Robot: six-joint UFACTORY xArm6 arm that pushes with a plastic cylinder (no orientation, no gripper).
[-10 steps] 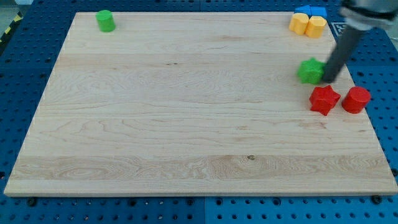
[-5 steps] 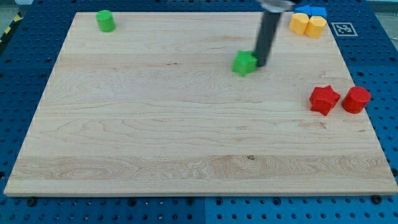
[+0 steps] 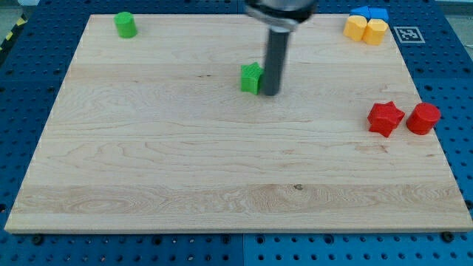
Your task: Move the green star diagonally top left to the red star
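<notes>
The green star (image 3: 251,77) lies on the wooden board (image 3: 222,162), above the board's middle. My tip (image 3: 270,93) stands right against the star's right side, touching it or nearly so. The red star (image 3: 385,118) lies far off at the view's right, lower than the green star. The green star is up and to the left of the red star, with a wide gap between them.
A red cylinder (image 3: 423,118) stands just right of the red star. A green cylinder (image 3: 125,24) stands at the top left corner. Two yellow blocks (image 3: 366,29) and two blue blocks (image 3: 369,13) sit at the top right corner.
My tip has pushed the green star leftward, from beside the red star's top left to the board's upper middle. The other blocks have not moved.
</notes>
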